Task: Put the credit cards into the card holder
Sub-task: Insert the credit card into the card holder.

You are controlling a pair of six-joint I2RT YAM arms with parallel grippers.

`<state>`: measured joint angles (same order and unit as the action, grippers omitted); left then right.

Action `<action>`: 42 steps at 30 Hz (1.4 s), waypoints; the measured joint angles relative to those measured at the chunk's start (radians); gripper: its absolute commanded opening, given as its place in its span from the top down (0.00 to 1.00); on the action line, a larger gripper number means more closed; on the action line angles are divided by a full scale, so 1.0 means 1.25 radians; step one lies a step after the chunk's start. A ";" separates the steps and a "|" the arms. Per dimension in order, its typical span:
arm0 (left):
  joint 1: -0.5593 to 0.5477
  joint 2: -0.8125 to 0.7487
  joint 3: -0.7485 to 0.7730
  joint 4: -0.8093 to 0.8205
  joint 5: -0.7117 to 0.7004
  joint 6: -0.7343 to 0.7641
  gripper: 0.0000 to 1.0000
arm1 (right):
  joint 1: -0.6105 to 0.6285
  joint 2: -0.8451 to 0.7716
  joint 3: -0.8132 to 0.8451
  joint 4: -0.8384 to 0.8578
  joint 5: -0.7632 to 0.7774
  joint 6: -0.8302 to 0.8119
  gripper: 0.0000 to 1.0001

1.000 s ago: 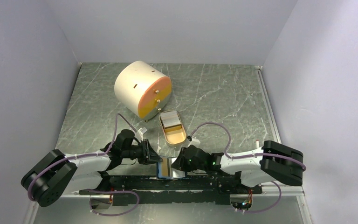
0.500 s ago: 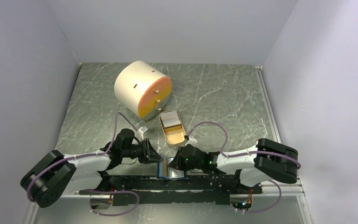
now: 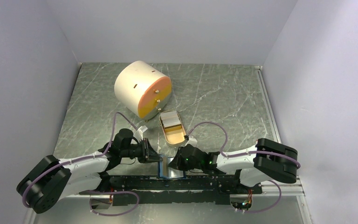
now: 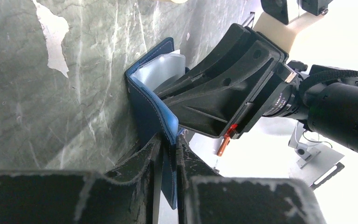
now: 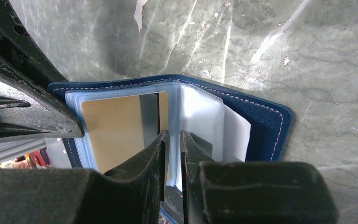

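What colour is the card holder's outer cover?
The card holder: dark blue, pale stitching; best in the right wrist view.

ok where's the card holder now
Top view: the card holder sits open at the near edge of the table, gripped between the left gripper and right gripper, just nearer than the tan dish.

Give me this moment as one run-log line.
left gripper: shut on card holder cover | right gripper: shut on its clear sleeve | holder: open | credit cards: in tan dish
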<state>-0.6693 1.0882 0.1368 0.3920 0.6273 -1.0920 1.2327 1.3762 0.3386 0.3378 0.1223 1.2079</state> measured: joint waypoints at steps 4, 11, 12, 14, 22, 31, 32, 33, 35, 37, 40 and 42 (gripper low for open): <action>0.000 -0.008 0.000 -0.013 -0.005 0.007 0.89 | 0.000 0.000 -0.002 0.002 0.000 0.001 0.81; 0.000 0.016 -0.004 0.028 0.005 -0.003 0.81 | 0.000 -0.001 -0.011 0.017 0.000 0.006 0.81; 0.000 0.023 -0.009 0.047 0.009 -0.007 0.81 | 0.000 -0.001 -0.011 0.018 0.000 0.006 0.81; 0.000 0.037 -0.020 0.087 0.014 -0.022 0.83 | 0.000 -0.001 -0.012 0.019 0.000 0.006 0.81; 0.000 0.068 -0.033 0.154 0.026 -0.043 0.90 | 0.000 -0.001 -0.015 0.024 0.000 0.007 0.81; 0.000 0.073 -0.037 0.168 0.027 -0.043 0.87 | 0.000 -0.002 -0.018 0.028 0.001 0.009 0.81; 0.000 0.078 -0.037 0.173 0.027 -0.043 0.85 | 0.000 -0.003 -0.018 0.028 0.001 0.009 0.81; -0.001 0.085 -0.037 0.179 0.027 -0.043 0.84 | 0.000 -0.005 -0.019 0.026 0.002 0.008 0.81; -0.002 0.095 -0.035 0.180 0.027 -0.042 0.83 | 0.000 -0.008 -0.020 0.024 0.002 0.008 0.80; -0.005 0.103 -0.028 0.175 0.026 -0.039 0.82 | 0.000 -0.009 -0.020 0.022 0.003 0.008 0.80; -0.015 0.109 -0.010 0.154 0.023 -0.033 0.79 | 0.000 -0.009 -0.020 0.022 0.003 0.007 0.80; -0.024 0.110 0.009 0.123 0.016 -0.024 0.78 | 0.000 -0.009 -0.020 0.022 0.003 0.005 0.80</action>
<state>-0.6994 1.2251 0.1486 0.5453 0.6479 -1.1217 1.2327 1.3655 0.3141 0.3649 0.1257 1.2140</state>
